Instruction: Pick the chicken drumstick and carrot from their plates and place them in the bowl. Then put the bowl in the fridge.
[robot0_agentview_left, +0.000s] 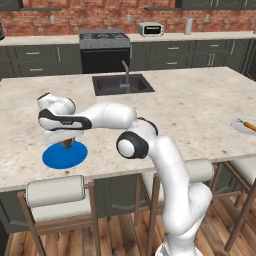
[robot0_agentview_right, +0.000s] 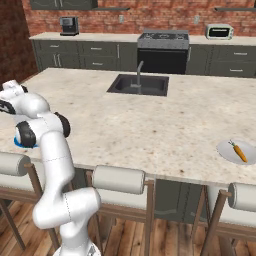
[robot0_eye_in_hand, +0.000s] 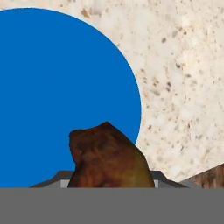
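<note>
Fingers pinch the chicken drumstick (robot0_eye_in_hand: 109, 157) at the gripper (robot0_agentview_left: 67, 143), just above the blue plate (robot0_agentview_left: 64, 155) near the counter's (robot0_agentview_left: 200, 110) front left edge. Lifting straight up before swinging would, I judge, keep the grip steady. The carrot (robot0_agentview_right: 239, 152) lies on the grey-white plate (robot0_agentview_right: 226, 148) near the front right edge; open counter lies between. The sink (robot0_agentview_left: 122, 84) sits toward the back edge.

arm (robot0_agentview_left: 165, 165): glossy white rounded links
joints (robot0_agentview_left: 131, 145): dark round caps
wrist (robot0_agentview_left: 65, 121): white with black band
base: white, rounded
</note>
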